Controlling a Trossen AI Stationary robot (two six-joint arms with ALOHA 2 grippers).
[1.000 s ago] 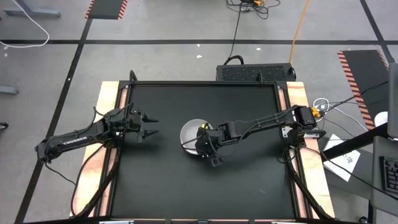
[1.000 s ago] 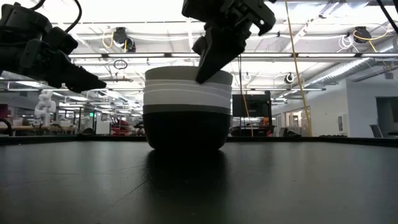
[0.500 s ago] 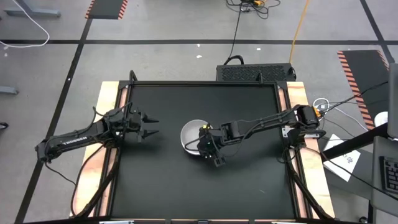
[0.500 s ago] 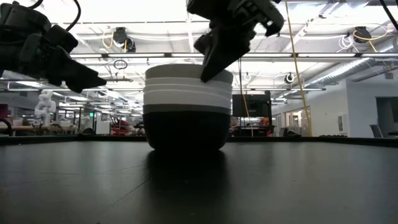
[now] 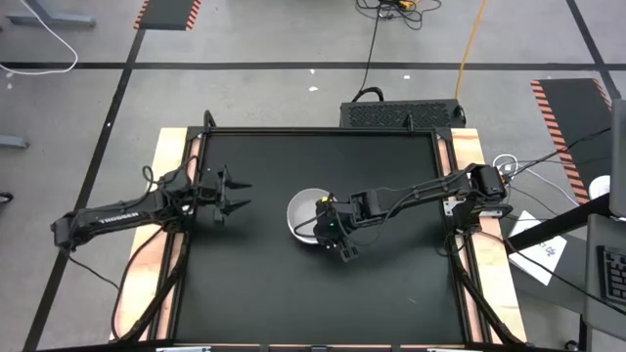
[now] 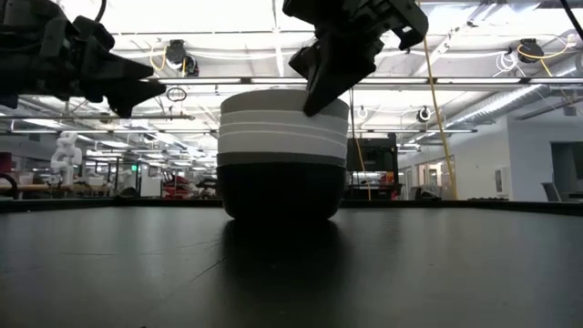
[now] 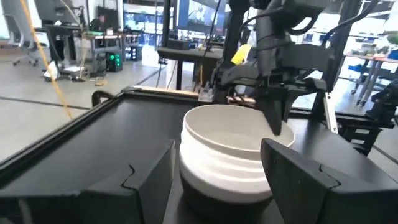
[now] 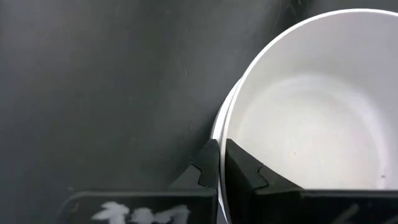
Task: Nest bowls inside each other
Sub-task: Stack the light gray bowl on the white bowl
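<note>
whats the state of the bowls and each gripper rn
stack of bowls: nested, upright, black one at the bottom, white one on top
right gripper: shut, pinching the top bowl's rim
left gripper: open, empty, off to the stack's side above the table

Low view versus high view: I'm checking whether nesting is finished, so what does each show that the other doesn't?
Only the low view shows the stack of bowls from the side: banded white and grey rims above a black bowl at the bottom. Only the high view shows the white inside of the top bowl. Both show the right gripper, shut, at the stack's rim.
</note>
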